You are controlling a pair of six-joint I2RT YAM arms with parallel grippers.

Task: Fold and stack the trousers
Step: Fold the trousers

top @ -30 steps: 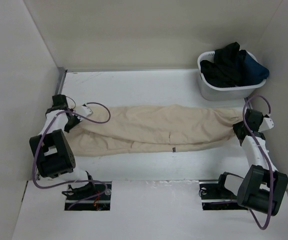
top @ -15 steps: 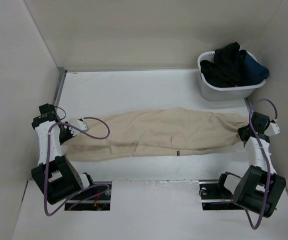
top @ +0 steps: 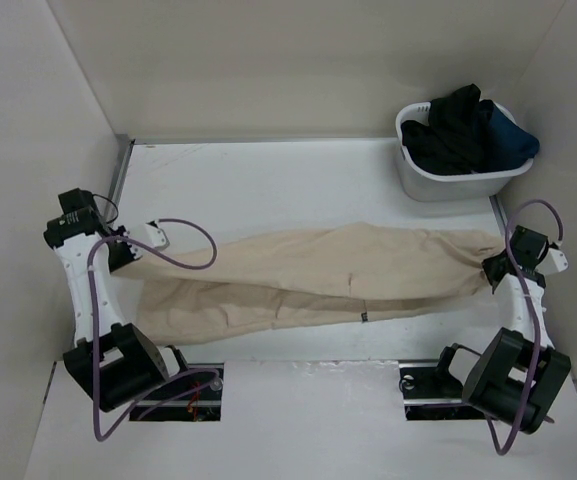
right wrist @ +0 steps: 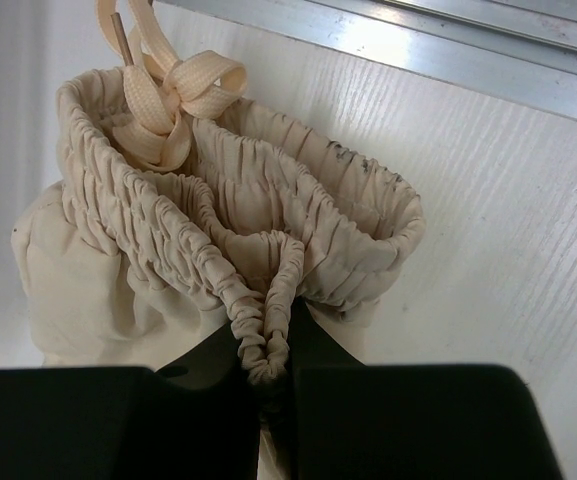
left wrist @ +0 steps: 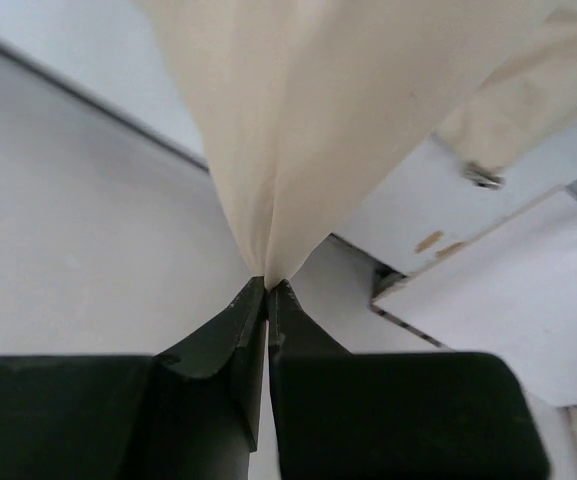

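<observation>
The trousers (top: pixel 308 275) were stretched out long across the middle of the desk (top: pixel 268 180), running from about 9 o'clock to 3 o'clock in the top view. They were pulled out lengthwise, with the left half drooping a bit wider toward 7 o'clock. The little dark tag (top: pixel 364 317) sat on the near edge, roughly 6 o'clock of the cloth. Couldn't tell whether the middle was resting on the desk or just off it.

The right pincer (right wrist: pixel 273 350) was clamped on the gathered elastic waistband (right wrist: pixel 268 230) at the 3 o'clock end. The wrist cam showed the fingers pinched together on a bunched fold, with the flat drawstring (right wrist: pixel 168 90) knotted up at 11 o'clock of that view.

The left pincer (left wrist: pixel 268 285) was closed tight on a pinch of the leg-end cloth at the 9 o'clock end, and the fabric fanned out away from the tips.

Further out, a white basket (top: pixel 448 185) stood at about 1 o'clock on the desk, well apart from the trousers' middle but near the waistband end. It was stuffed with dark clothes (top: pixel 463 130).
</observation>
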